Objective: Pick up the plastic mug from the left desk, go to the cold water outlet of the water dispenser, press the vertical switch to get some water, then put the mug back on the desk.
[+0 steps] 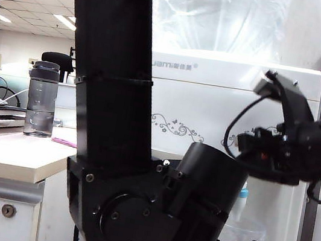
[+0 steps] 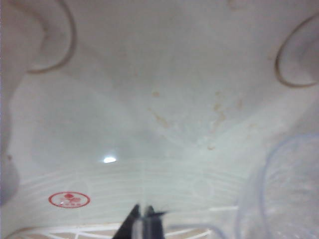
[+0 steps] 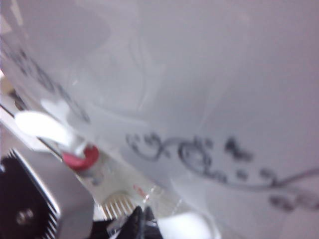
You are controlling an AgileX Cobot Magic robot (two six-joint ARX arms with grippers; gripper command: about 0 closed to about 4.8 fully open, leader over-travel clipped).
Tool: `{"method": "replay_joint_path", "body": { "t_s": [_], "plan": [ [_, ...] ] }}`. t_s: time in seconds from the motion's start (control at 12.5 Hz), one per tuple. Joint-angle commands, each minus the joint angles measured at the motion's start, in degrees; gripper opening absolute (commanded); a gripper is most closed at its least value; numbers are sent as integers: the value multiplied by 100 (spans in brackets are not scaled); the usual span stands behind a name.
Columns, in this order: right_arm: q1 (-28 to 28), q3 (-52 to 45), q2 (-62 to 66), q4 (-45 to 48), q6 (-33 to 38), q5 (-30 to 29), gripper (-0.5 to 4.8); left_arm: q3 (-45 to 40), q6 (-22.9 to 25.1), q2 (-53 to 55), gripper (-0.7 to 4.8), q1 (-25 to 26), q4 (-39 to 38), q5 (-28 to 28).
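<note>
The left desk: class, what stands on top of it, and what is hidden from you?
On the left desk stands a smoky-grey bottle with a dark lid, beside papers at the edge. The left arm covers the desk's right part, so nothing there can be seen.

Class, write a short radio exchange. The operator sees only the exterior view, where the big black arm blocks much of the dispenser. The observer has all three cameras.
Operator: The left arm hides its own tool from me. What does its camera show?
Observer: The left tool, tips together, points into the water dispenser recess, with the plastic mug close beside it.
Operator: What is the right tool near?
Observer: The right tool, tips looking closed, is up against the swirl-patterned front, near the red-collared tap.
Operator: Any mark inside the recess?
Observer: A round red sticker on the ribbed white surface.
</note>
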Motion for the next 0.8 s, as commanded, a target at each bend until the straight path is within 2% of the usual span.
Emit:
{"method": "replay_joint_path", "body": {
  "t_s": [0.08, 0.8],
  "plan": [
    [9, 61, 105, 59, -11, -11, -1, 24, -31, -17, 3, -17, 111, -20],
    [9, 59, 136, -72, 9, -20, -1, 24, -33, -17, 3, -17, 76, -20]
  ]
}}
